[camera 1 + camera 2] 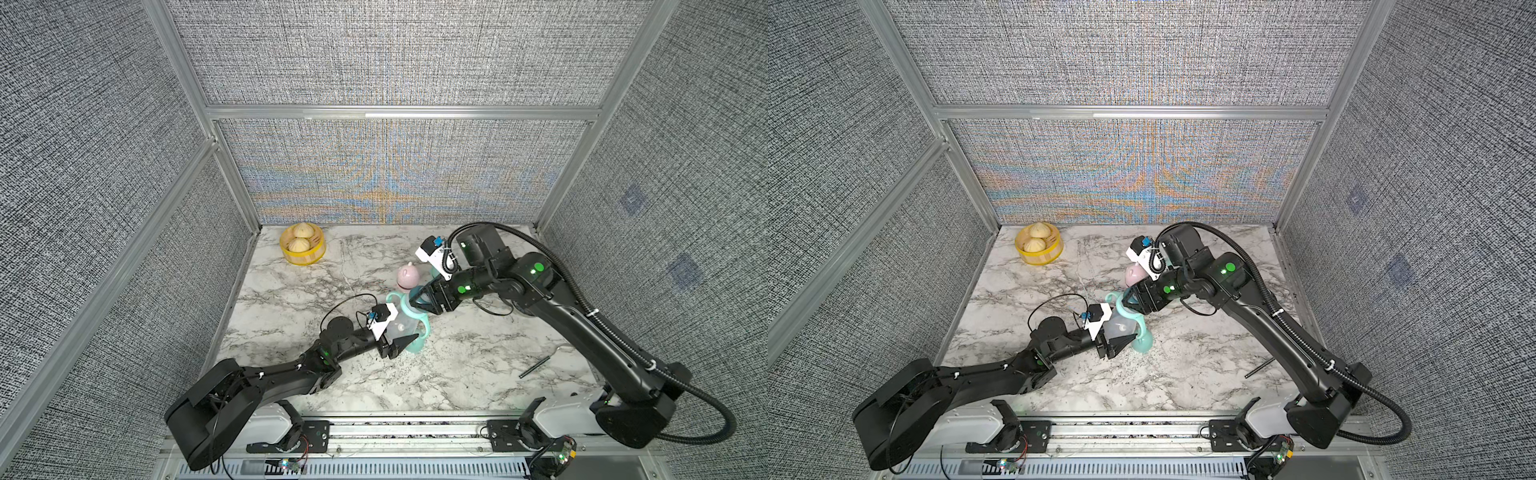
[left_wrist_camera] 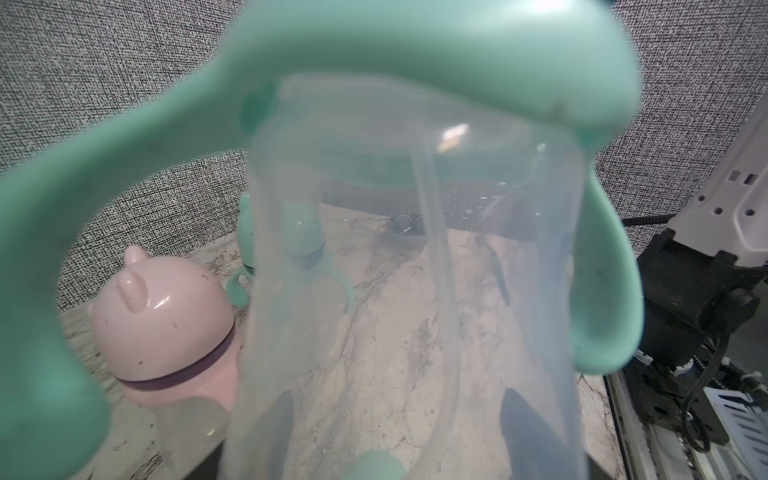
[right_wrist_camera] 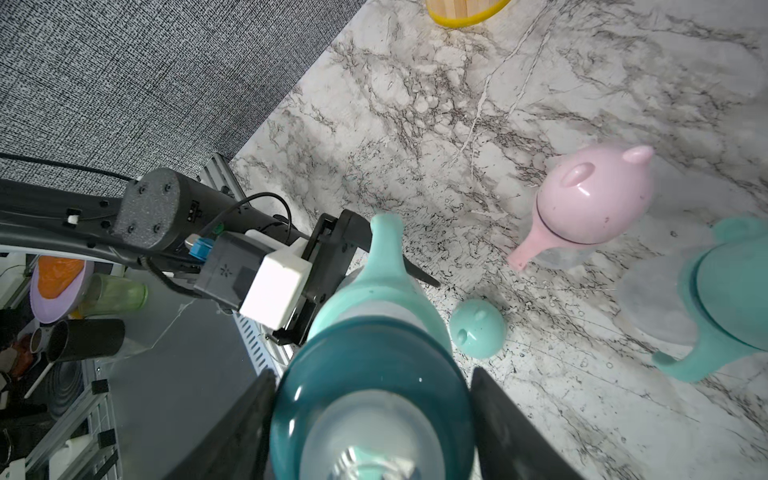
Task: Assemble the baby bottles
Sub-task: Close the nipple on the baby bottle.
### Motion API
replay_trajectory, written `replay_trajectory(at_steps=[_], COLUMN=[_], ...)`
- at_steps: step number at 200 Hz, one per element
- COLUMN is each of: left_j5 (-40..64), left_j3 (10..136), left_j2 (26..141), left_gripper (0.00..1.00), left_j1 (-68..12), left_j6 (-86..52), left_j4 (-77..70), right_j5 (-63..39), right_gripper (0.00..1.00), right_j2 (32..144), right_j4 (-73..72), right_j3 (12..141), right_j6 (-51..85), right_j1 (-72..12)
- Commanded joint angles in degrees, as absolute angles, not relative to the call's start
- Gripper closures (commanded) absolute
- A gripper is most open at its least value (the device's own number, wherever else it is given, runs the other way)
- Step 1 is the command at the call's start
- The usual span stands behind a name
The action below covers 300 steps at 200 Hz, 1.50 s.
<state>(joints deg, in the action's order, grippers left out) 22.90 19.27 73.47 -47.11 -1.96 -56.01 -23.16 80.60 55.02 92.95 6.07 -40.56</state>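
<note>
A clear baby bottle (image 1: 398, 328) with mint looped handles (image 1: 420, 332) hangs tilted over the middle of the table. My left gripper (image 1: 405, 343) is shut on its body; its fingers (image 2: 274, 428) show through the clear wall (image 2: 415, 291). My right gripper (image 3: 370, 415) is shut on a teal nipple collar (image 3: 370, 399), which sits at that bottle's neck (image 1: 415, 297). A loose mint dome cap (image 3: 478, 328) lies on the marble beside it. A pink-capped bottle (image 1: 408, 277) and a mint-capped bottle (image 3: 731, 299) stand behind.
A yellow basket with buns (image 1: 302, 245) stands at the back left corner. A thin dark rod (image 1: 536, 365) lies near the right arm's base. Fabric walls close in the table (image 1: 353, 386) on three sides.
</note>
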Motion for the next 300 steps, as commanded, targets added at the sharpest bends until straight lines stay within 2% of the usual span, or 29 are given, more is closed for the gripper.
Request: replay_trajectory(at_steps=[1,120,176,213,241,267,300], left_j5=[23.5,20.3,8.3,-4.9,-13.7,-16.7,-17.1], left_j3=[19.3,18.5,18.4,18.0,18.4,18.5,19.3], left_j2=[73.6,73.7,72.0,69.9,71.9,74.7,77.5], left_gripper=[1.0,1.0,1.0,1.0,1.0,1.0,1.0], left_j1=[-47.4,-47.5,-49.5,-54.0,-58.0,-60.1,-61.3], left_j6=[-1.8,0.2,0.8,6.1,11.0,13.2,13.8], left_j4=[-59.8,-59.8,-60.4,-61.3,-63.7,-67.7,-68.6], right_j5=[-24.1,-24.9,-22.4,-17.0,-14.4,-13.7,-13.6], right_gripper=[0.41,0.41,0.44,0.45,0.45,0.44,0.33], right_j2=[81.9,87.2,87.8,88.4,89.8,89.6,90.5], right_j4=[57.7,62.9,57.3,57.4,60.7,61.1,63.7], right_j3=[94.4,96.0,92.2,92.1,94.2,94.8,99.3], right_j6=[4.8,3.5,15.0,24.0,30.1,34.7,36.6], right_j1=[-41.0,-41.1,-44.5,-48.4,-48.4,-48.1,-47.3])
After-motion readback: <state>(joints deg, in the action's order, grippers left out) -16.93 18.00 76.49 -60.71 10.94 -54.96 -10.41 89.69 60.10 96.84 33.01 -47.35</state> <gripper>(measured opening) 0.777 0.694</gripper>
